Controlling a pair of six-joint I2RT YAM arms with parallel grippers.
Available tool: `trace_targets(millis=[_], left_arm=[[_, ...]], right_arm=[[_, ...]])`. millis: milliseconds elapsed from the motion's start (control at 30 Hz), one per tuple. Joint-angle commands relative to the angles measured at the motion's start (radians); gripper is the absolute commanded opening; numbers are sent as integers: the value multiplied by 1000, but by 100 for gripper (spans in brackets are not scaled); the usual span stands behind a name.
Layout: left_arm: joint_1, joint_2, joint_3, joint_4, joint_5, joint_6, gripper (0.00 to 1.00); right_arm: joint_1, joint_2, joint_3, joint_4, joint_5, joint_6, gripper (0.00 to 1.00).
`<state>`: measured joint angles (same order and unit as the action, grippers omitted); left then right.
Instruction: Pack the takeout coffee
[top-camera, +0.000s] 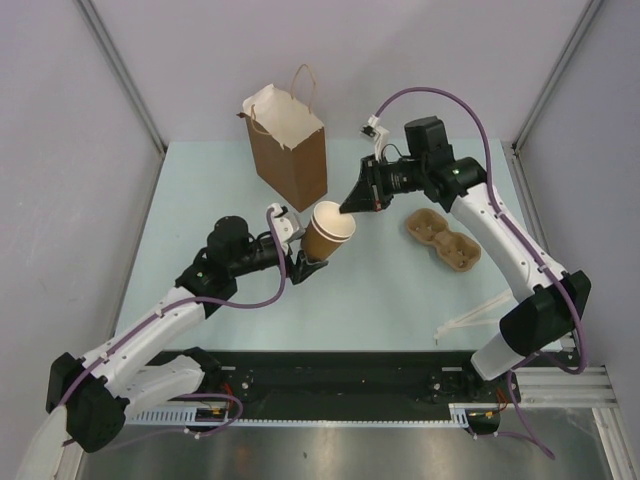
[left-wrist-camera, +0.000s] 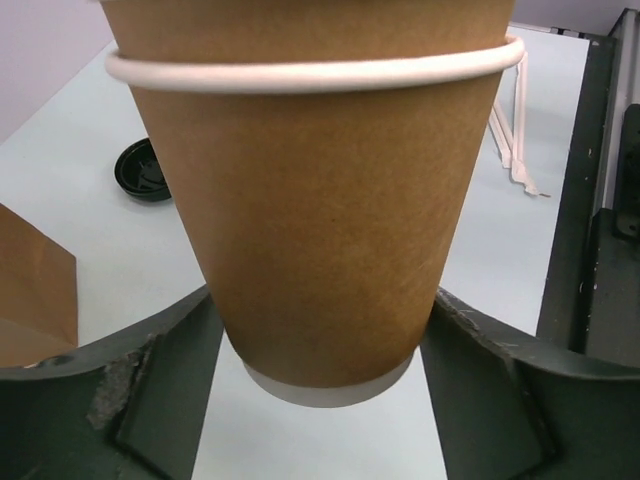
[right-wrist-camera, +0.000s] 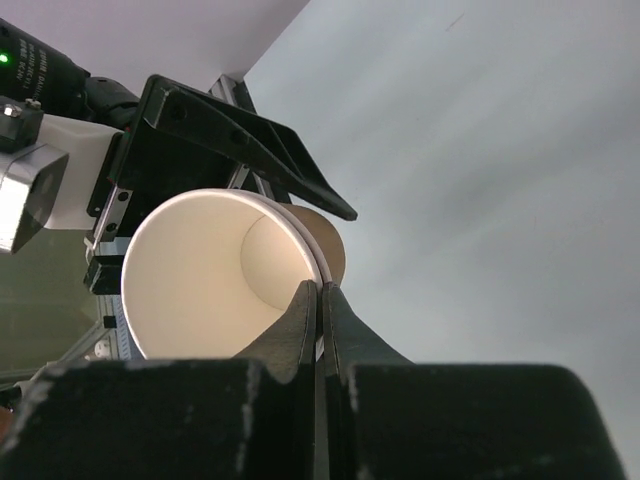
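Pale table (top-camera: 400, 290): two nested cups (left-wrist-camera: 320, 250) (left-wrist-camera: 300, 25), two claws (top-camera: 309, 263) (top-camera: 346, 208), one bag (top-camera: 292, 160), one tray (top-camera: 443, 238)

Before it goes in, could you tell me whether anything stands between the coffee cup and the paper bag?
Nothing visible does: the cup hangs just in front of the bag, with open space between.

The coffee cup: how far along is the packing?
Nothing looks packed yet. In hand: the cup is up in the air, the right gripper pinching its rim, the left gripper around its base. To do: the black lid lies on the table; the bag waits.
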<state>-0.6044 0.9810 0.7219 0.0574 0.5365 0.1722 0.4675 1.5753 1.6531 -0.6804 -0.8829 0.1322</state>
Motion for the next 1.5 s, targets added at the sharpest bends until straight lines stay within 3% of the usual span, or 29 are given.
trace_targets(millis=[0,133,333,767,900,1100,1467], left_arm=[[-6,-11,-15,-7,-26,7,75],[-6,-39,-65,-30,-38,15,64],[-6,-68,-101,-44,-53,21,55],[3,-225,-245,-137,-112,13,57],[69,-321,-265,-171,-93,-8,58],[198,-396,-190,-247,-78,-54,59],[290,-449,-141,-243,-122,-166,63]], right_arm=[[-10,-51,8,48,-47,44,0],[-41,-49,11,90,-74,93,0],[-58,-49,7,107,-102,129,0],[-233,-32,74,131,-136,143,0],[-230,-35,70,-20,-9,-44,0],[-139,-37,-78,-30,266,-222,0],[-46,8,-308,123,450,-247,0]])
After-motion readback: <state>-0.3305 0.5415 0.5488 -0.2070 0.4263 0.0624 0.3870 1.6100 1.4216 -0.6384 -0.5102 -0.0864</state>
